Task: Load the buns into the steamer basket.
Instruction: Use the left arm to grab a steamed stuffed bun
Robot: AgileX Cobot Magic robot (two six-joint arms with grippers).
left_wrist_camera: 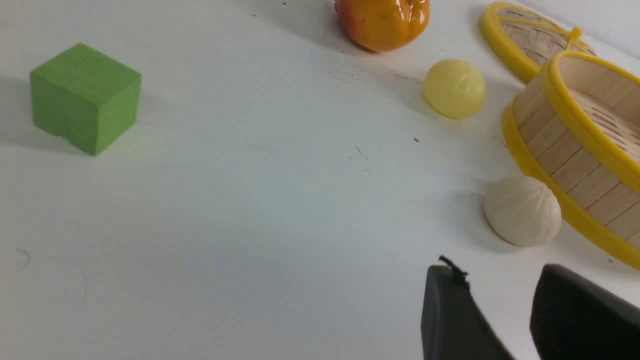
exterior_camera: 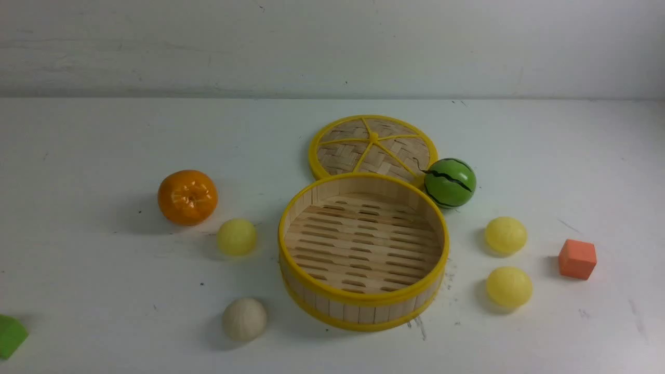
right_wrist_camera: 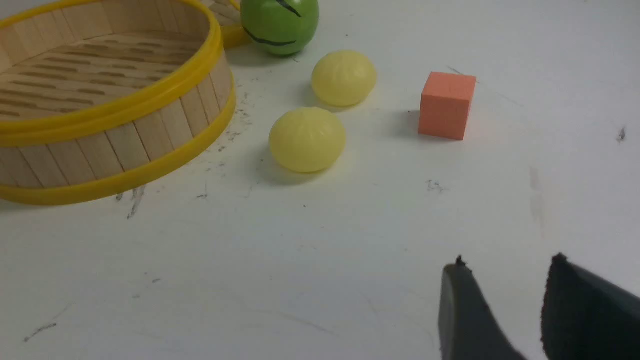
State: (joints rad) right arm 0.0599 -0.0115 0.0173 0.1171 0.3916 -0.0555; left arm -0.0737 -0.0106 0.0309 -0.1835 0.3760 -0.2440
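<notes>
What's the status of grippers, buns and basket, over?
Both black grippers open, empty. Three pale-yellow domed buns, one off-white, all outside round bamboo steamer basket. Basket's opening unobstructed.

Orange fruit (exterior_camera: 187,197), watermelon ball (exterior_camera: 450,183), woven lid (exterior_camera: 343,153), 2 blocks (exterior_camera: 577,259)

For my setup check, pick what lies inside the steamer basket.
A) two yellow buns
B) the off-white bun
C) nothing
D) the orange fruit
C: the steamer basket shows only its bare slatted floor, while all four buns sit on the table around it.
</notes>
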